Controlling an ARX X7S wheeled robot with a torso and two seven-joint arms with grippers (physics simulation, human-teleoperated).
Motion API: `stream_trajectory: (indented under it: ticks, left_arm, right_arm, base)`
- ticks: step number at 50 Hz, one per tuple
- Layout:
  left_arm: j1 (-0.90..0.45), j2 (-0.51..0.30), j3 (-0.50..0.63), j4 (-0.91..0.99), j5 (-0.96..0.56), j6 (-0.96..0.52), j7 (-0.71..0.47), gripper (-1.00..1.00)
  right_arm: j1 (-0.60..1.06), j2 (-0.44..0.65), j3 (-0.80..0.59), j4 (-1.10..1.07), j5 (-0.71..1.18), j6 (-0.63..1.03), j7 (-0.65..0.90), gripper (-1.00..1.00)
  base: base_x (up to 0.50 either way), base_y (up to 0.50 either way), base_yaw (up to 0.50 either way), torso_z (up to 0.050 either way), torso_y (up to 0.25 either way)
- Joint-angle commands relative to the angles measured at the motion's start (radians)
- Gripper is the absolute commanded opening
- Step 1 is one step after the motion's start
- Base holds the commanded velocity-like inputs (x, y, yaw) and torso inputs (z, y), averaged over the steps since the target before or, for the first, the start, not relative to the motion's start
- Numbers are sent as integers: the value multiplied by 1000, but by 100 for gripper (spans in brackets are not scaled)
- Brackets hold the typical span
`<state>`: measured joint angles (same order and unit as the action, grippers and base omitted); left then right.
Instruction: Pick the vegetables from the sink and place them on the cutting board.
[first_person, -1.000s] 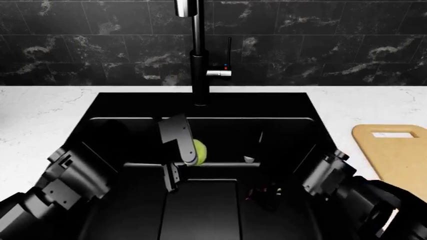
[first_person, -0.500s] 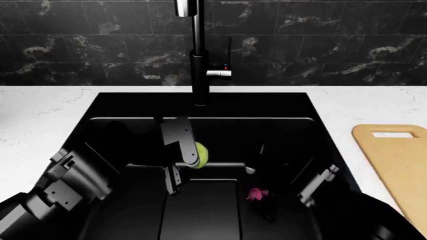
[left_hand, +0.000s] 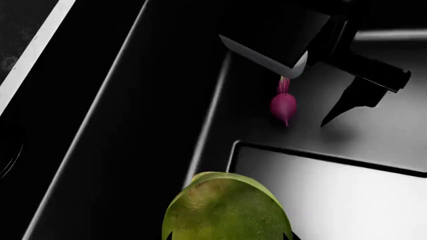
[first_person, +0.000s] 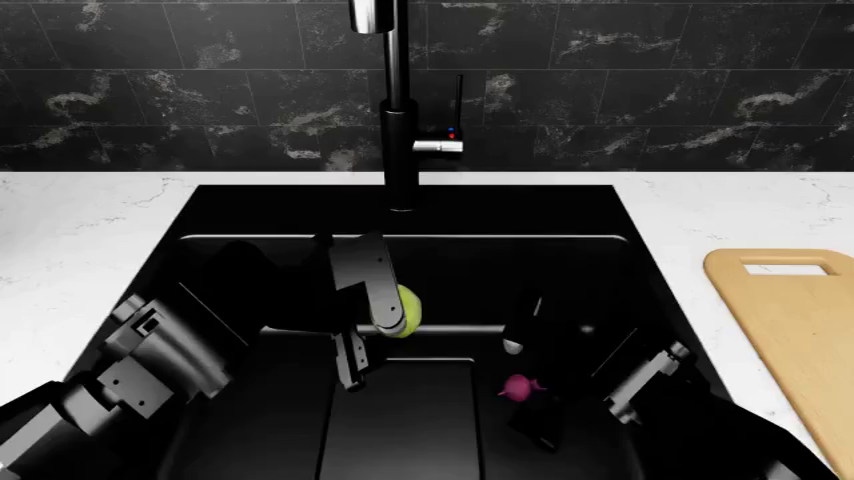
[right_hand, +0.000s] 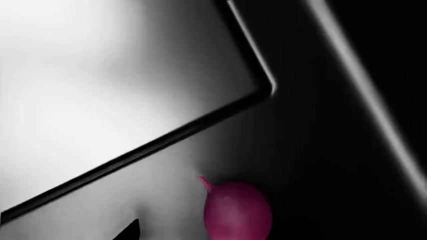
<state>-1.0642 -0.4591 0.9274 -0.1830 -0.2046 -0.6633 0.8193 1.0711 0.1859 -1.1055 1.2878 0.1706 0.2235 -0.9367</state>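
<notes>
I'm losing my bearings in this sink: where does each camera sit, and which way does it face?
Head: above, looking down into the sink; both arms, left gripper, right gripper.
Left wrist: on the left arm, looking past the green ball at the radish; right gripper shows.
Right wrist: on the right arm, facing the sink floor and radish; one dark fingertip.
All three share the radish.
</notes>
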Motion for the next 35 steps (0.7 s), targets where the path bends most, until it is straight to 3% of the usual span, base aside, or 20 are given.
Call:
stream_trajectory:
  ticks: [1,2,23,32,35]
  left_arm:
    - [-5,5,-3,-10,-12,1,-7,-100]
    - [-6,6,-5,-11,-12,1,-7,-100]
    - [-3,3,-10,-5,-21,5,-12,-100]
    - [-13,1,-23,15,-30,3,-16,-100]
    - [-13,-2,-29,30,-35,2,-17,-100]
  right_arm:
    - [-10,23,38,21,-83,40,4,100]
    - [-13,24,40,21,-91,40,0,-100]
    - [-21,19,85,21,-149,27,-31,-100]
    - [76,24,117,16,-140,-36,-30,-100]
    - [81,92,132,-188,-130,72,-22,-100]
  base:
    - [0,0,-3,0,0]
    - [0,0,0,0,0]
    - [0,0,-1,0,0]
    - [0,0,0,0,0]
    - [0,0,0,0,0]
